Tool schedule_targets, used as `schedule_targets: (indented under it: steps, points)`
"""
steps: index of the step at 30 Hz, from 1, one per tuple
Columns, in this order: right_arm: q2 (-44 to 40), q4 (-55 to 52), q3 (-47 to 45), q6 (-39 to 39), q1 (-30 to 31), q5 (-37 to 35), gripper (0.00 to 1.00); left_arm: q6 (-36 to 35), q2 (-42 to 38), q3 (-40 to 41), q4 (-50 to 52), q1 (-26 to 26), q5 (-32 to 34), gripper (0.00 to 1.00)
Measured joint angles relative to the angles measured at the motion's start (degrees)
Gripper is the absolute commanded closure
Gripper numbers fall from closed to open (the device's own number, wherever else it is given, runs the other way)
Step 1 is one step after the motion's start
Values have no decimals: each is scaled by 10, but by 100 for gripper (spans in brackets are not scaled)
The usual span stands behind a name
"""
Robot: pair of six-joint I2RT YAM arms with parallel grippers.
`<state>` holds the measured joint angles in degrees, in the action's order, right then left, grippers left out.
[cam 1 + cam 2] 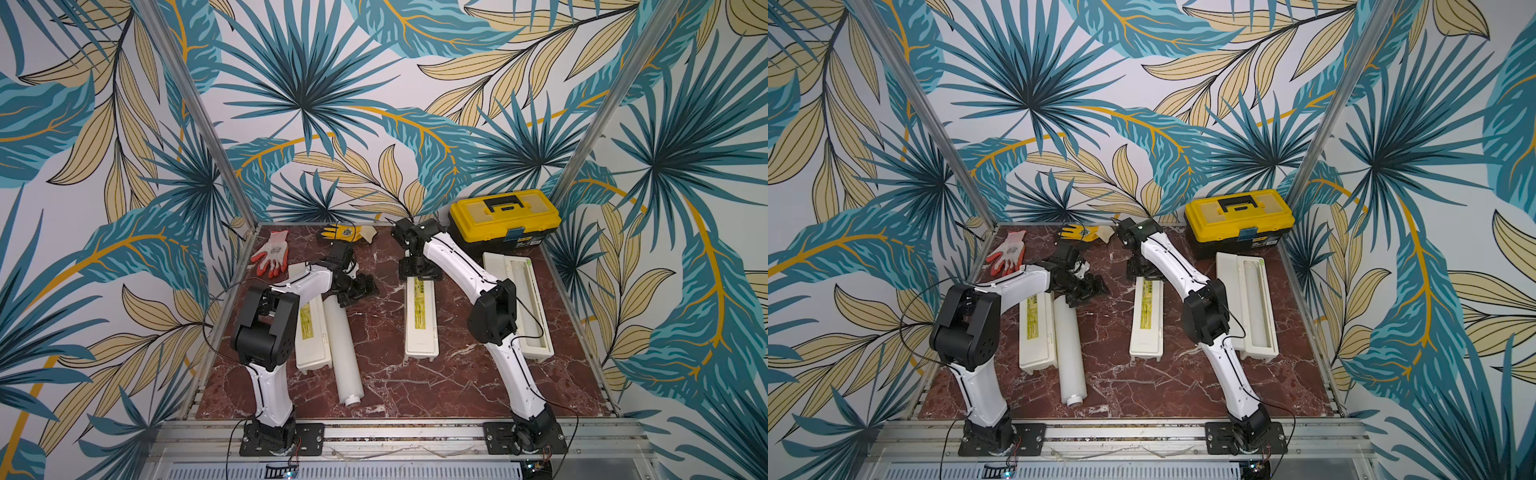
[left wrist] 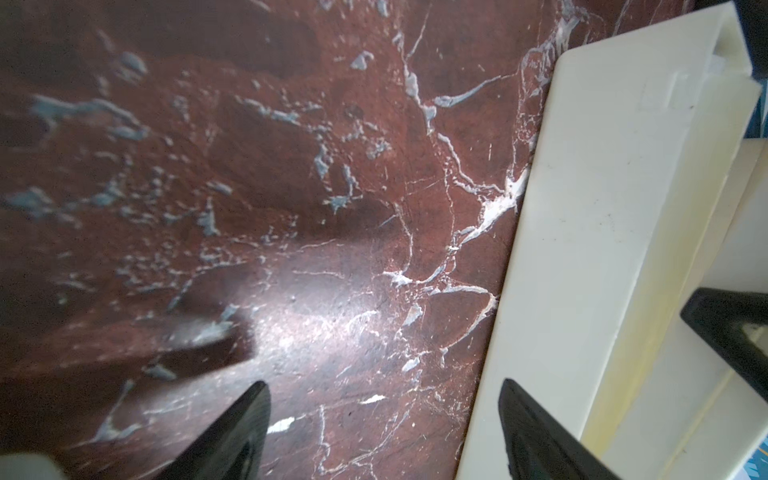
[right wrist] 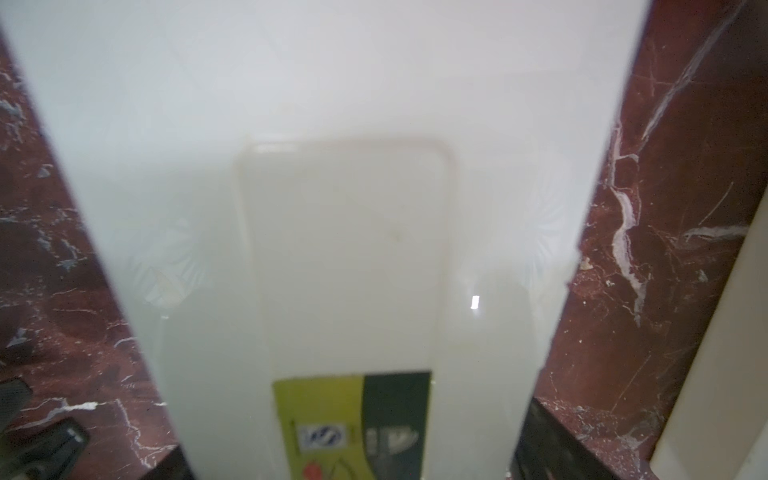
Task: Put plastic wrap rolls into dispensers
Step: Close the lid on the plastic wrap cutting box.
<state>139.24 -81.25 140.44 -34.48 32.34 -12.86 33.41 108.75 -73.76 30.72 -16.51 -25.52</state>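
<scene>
Three cream dispensers lie on the marble table. The left dispenser (image 1: 312,332) is closed, and a plastic wrap roll (image 1: 344,353) lies loose right beside it. My left gripper (image 1: 365,291) hovers by the roll's far end, open and empty over bare marble in the left wrist view (image 2: 384,415). The middle dispenser (image 1: 421,320) is closed. My right gripper (image 1: 417,272) is at its far end, open, with a finger (image 3: 540,444) on either side of the lid (image 3: 353,249). The right dispenser (image 1: 536,332) lies open with a translucent roll (image 1: 524,291) in its tray.
A yellow-and-black toolbox (image 1: 505,218) stands at the back right. An orange-and-white glove (image 1: 272,251) and a yellow glove (image 1: 347,232) lie along the back edge. Patterned walls close in the table on three sides.
</scene>
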Motion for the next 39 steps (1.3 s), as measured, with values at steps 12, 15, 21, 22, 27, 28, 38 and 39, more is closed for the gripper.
schedule_targets:
  steps: [12,15,21,22,27,28,38,39]
  points:
    - [21,13,2,0,-6,4,10,-2,1,0,0,0,-3,13]
    - [22,13,3,0,-7,5,7,-2,2,0,0,0,-4,13]
    - [22,13,4,0,-9,2,1,-2,5,0,-1,0,-10,13]
    - [22,13,4,0,-9,2,1,-2,5,0,-1,0,-11,13]
    - [22,19,4,3,-9,1,1,-2,7,0,-1,0,-18,13]
    - [22,23,4,4,-10,0,1,-2,8,0,-1,0,-20,13]
    - [7,61,-3,14,-12,5,1,-13,8,0,0,-5,-42,12]
    - [0,65,-6,17,-12,6,1,-14,8,0,0,-6,-45,12]
